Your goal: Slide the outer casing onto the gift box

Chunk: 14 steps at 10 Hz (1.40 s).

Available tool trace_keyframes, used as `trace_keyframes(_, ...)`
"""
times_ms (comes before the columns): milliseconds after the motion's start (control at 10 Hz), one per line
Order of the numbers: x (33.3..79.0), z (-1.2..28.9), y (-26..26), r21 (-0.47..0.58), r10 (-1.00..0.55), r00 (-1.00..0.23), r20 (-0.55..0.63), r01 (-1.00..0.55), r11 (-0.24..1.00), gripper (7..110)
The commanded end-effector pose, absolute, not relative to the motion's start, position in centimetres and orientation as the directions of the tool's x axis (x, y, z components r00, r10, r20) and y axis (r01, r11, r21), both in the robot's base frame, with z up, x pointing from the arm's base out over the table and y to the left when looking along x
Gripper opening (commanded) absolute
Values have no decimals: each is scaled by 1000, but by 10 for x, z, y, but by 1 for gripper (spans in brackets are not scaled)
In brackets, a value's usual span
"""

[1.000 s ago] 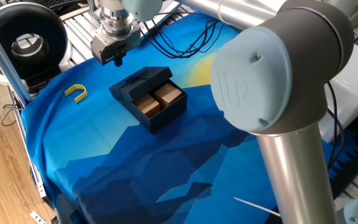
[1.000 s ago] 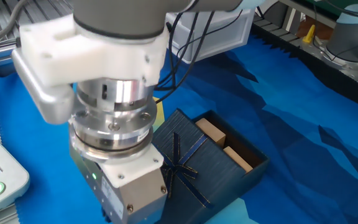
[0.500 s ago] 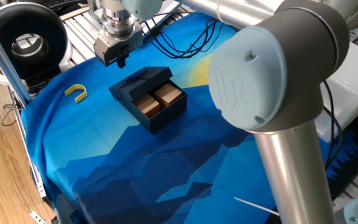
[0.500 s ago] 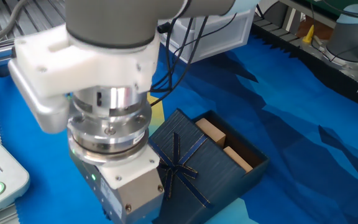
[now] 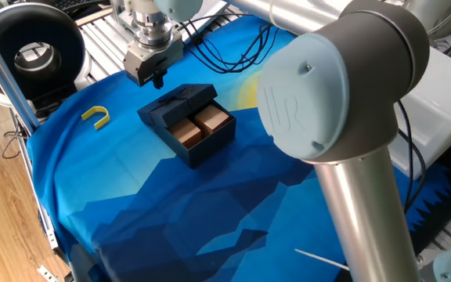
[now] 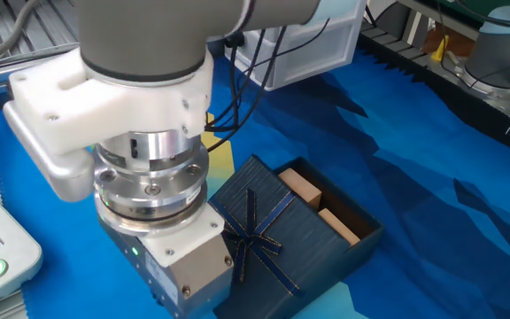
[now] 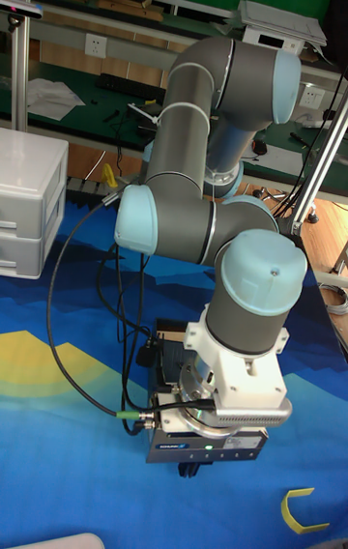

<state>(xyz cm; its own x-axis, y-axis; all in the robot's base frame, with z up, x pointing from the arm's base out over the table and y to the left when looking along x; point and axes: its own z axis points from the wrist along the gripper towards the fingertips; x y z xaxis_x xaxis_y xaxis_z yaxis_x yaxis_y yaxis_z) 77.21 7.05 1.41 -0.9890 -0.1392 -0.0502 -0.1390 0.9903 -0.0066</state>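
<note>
The outer casing [image 5: 175, 99], dark navy with a thin ribbon bow, sits partway over the gift box [image 5: 203, 129]. The gift box is a navy tray whose two tan blocks still show at its near end. In the other fixed view the casing [image 6: 257, 232] covers the left part of the gift box [image 6: 330, 213]. My gripper [image 5: 154, 78] hangs just behind the casing's far edge. Its dark fingers are close together and hold nothing. The tall fixed view shows the gripper body [image 7: 205, 441]; the arm hides most of the box there.
A yellow U-shaped piece [image 5: 95, 116] lies on the blue cloth left of the box. Black cables [image 5: 225, 55] run across the back. A round black device [image 5: 31, 43] stands at the back left, and a white drawer unit [image 6: 304, 49] stands at the right.
My gripper has shifted a little toward the casing's far edge. The casing and the gift box have not moved.
</note>
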Motion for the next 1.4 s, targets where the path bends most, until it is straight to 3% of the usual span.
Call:
trace_keyframes(0,772,16,74,11,-147,-988,-36,-148,989,7)
trace_keyframes(400,783,9,77,7,-150,-988,-40,-151,989,7)
trace_keyframes(700,763,12,76,26,-169,-984,58,-168,985,7)
trace_keyframes(1300,763,7,76,-2,-152,-983,101,-153,988,7)
